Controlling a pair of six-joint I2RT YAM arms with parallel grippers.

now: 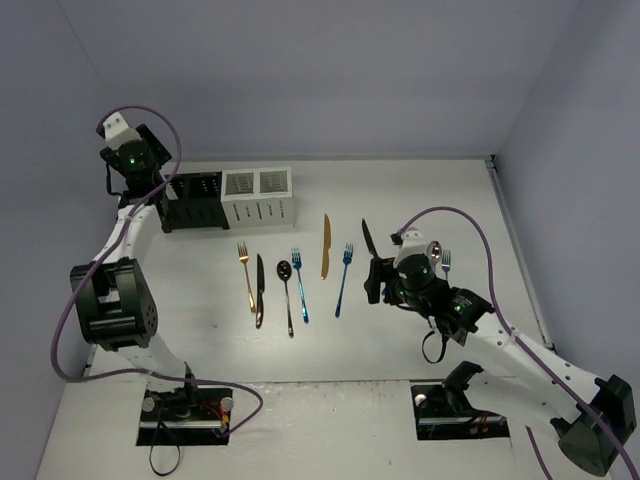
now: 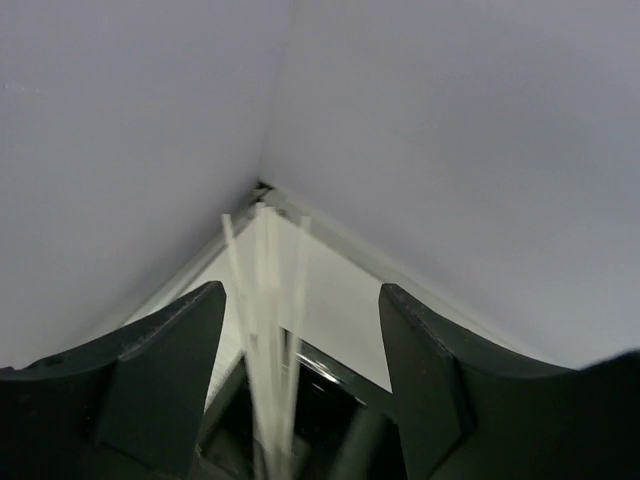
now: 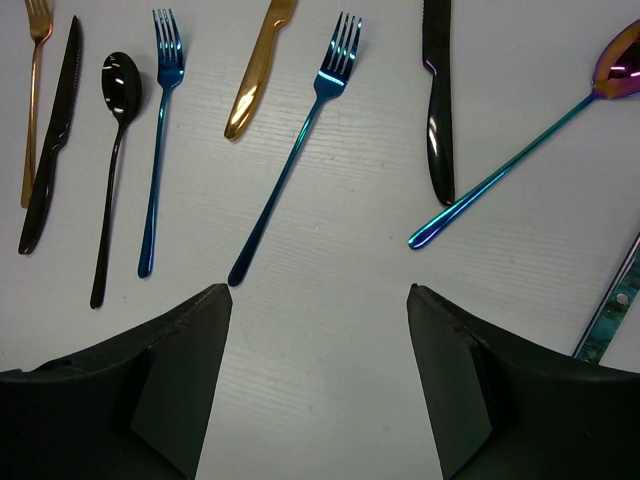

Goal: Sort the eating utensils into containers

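Left pincer (image 2: 300, 300) gapes around blurred, seemingly upright chopsticks (image 2: 263, 300).

1. Ahead of your right gripper (image 3: 318, 300), left to right: gold fork (image 3: 33, 100), black knife (image 3: 50, 150), black spoon (image 3: 120, 85), blue fork (image 3: 155, 170), gold knife (image 3: 255, 80), second blue fork (image 3: 290, 170).
2. Further right: glossy black knife (image 3: 437, 110), rainbow spoon (image 3: 515, 160) with teal handle.
3. Between the fingers of your left gripper (image 2: 300, 300): pale translucent chopsticks (image 2: 270, 350), black caddy (image 2: 335, 400) below.

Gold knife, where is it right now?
In the top view, the gold knife lies mid-table between the left blue fork and the right blue fork, slightly farther back.
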